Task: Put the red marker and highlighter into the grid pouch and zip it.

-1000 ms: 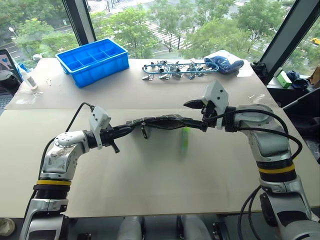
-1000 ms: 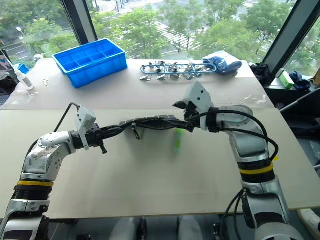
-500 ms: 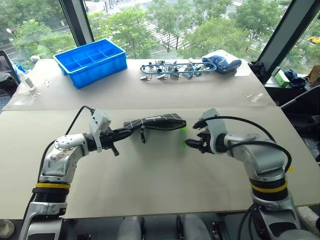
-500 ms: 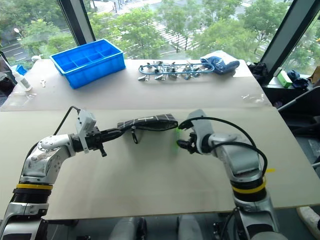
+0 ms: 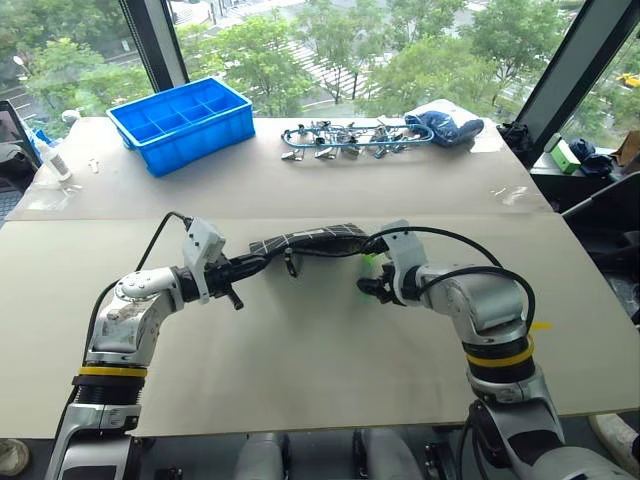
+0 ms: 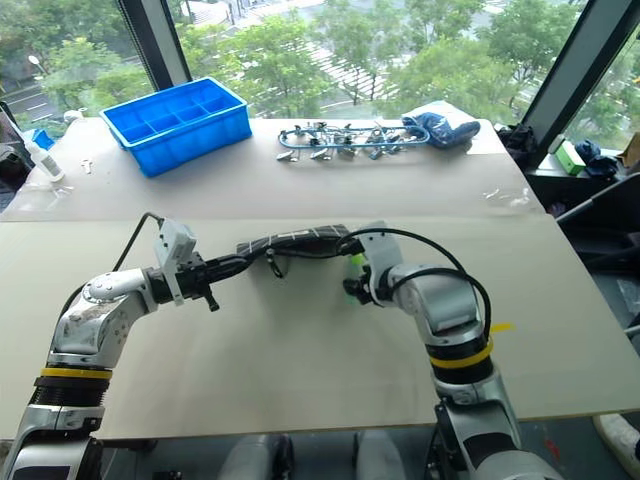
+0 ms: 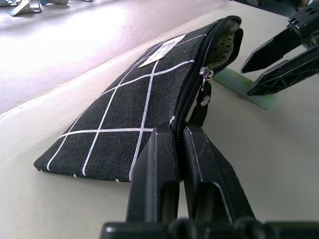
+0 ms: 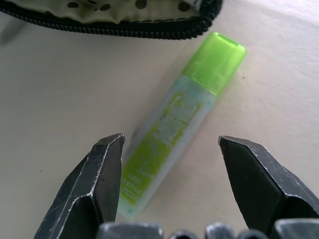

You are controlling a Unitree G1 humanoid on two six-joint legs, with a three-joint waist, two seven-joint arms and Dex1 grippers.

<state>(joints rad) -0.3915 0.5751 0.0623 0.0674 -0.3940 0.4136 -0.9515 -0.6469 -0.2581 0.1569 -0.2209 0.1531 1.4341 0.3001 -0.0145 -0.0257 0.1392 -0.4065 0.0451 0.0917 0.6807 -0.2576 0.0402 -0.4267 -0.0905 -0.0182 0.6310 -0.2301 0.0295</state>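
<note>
Head view: left end effector (image 5: 238,268) pinches the soft black white-grid fabric pouch (image 5: 310,241) above the pale surface (image 5: 300,370).
Left wrist: pouch mouth gapes.
Right wrist: right end effector (image 8: 172,144) wide, empty, straddling stubby light-green plastic highlighter (image 8: 177,119); likely light, rigid, slick — grasp mid-barrel.

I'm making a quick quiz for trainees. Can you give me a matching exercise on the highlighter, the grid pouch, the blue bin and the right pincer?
Things:
1. highlighter
2. grid pouch
3. blue bin
4. right pincer

States:
A. open, fingers on either side of the highlighter
B. at the far left of the table
C. lying on the table by the pouch's open mouth
D. pinched at one end by the left pincer

Pairs: 1-C, 2-D, 3-B, 4-A
</note>
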